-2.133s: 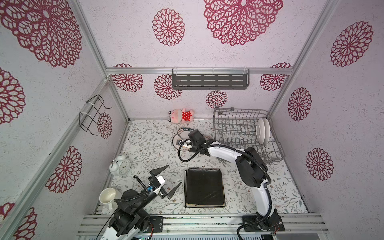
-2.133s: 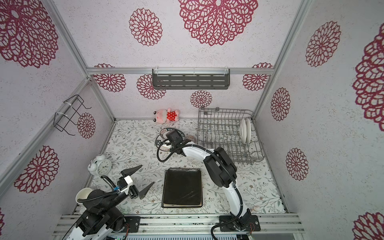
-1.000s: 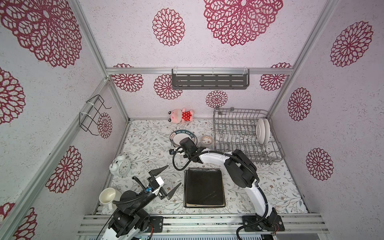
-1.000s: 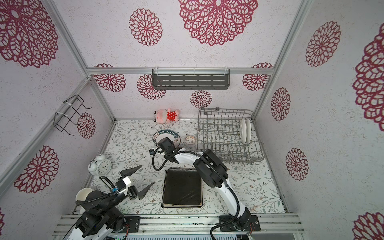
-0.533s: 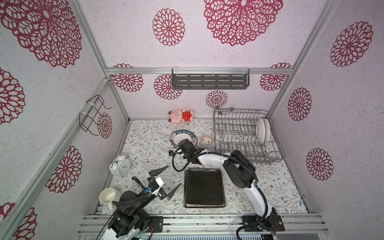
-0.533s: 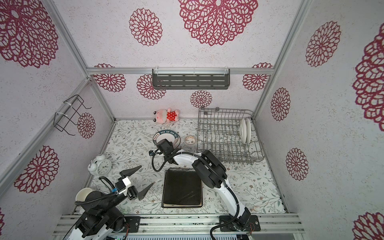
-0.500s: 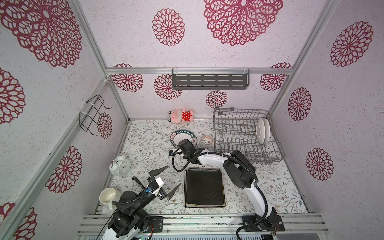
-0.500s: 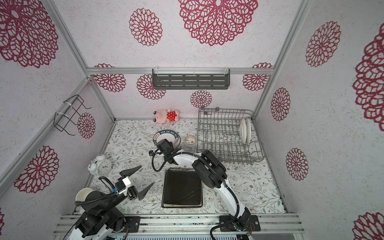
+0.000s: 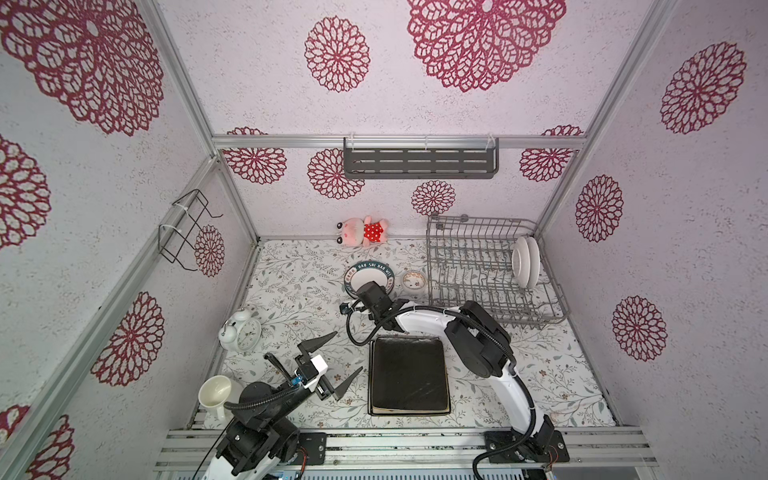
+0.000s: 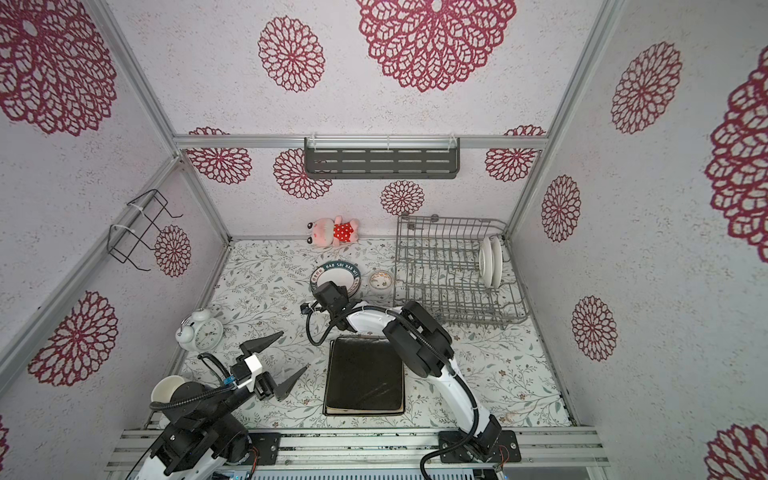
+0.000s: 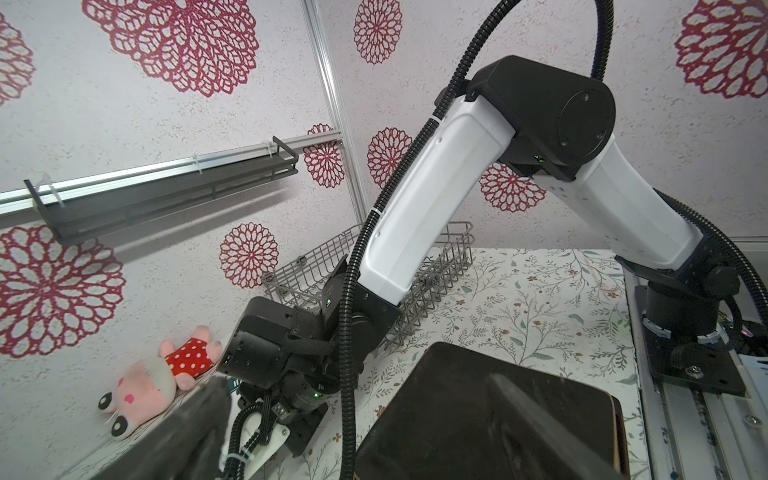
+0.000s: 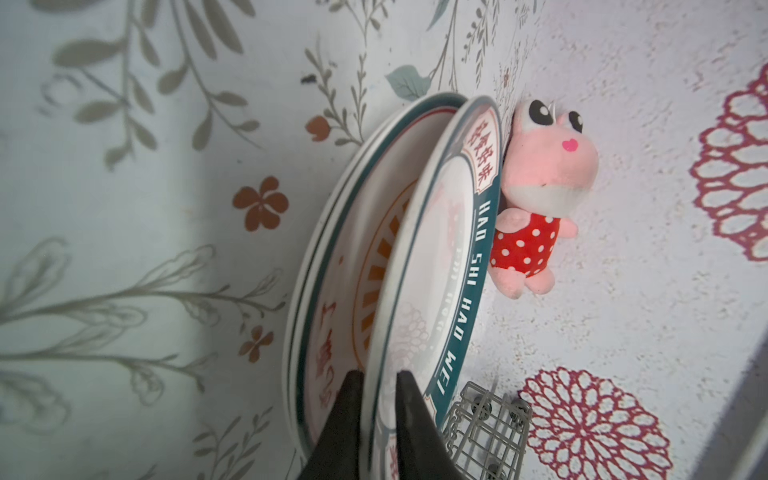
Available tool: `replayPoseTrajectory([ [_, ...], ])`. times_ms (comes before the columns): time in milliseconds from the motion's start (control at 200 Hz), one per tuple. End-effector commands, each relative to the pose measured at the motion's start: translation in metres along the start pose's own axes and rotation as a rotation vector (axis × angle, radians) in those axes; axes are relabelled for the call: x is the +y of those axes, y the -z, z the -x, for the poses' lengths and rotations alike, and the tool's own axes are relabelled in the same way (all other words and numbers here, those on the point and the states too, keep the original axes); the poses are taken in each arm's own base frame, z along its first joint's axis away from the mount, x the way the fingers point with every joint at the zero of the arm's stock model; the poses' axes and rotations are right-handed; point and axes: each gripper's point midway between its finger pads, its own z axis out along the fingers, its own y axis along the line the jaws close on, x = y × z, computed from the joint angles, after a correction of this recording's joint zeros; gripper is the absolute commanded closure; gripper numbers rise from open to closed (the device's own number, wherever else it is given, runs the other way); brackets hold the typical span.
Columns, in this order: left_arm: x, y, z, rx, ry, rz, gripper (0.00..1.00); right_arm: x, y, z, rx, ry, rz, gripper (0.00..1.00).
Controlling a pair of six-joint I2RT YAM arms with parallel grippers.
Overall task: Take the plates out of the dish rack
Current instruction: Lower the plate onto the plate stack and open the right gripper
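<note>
In both top views the left gripper (image 9: 349, 350) hangs near the front edge of the table (image 9: 291, 274), jaws wide apart, empty; the wrist of the right arm (image 9: 419, 318) hides its fingers over the round plates (image 9: 368, 272) mid-table; two white plates (image 9: 525, 262) stand in the dish rack (image 9: 457, 232) at the far right corner. In the left wrist view that arm covers most of the rack. In the right wrist view the right gripper (image 12: 379, 374) straddles the tilted upper plate's rim; pressing or loose, we cannot tell.
</note>
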Motion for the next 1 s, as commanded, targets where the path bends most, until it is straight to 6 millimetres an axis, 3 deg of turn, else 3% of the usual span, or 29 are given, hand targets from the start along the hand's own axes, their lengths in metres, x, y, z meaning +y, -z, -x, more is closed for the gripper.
replayPoseTrajectory([
  [0, -0.002, 0.002, 0.002, -0.012, -0.008, -0.01, 0.03, -0.04, 0.024, 0.007, -0.019, -0.039, -0.09, 0.79],
  [450, -0.004, 0.002, 0.002, -0.012, -0.009, -0.021, 0.03, -0.044, 0.03, 0.013, -0.036, -0.059, -0.077, 0.67],
  [605, -0.004, 0.002, 0.002, -0.011, -0.008, -0.022, 0.03, -0.049, 0.031, 0.016, -0.038, -0.062, -0.084, 0.53],
  [996, -0.003, 0.002, 0.001, -0.009, -0.009, -0.018, 0.03, -0.073, 0.061, 0.02, -0.128, -0.142, -0.085, 0.36],
])
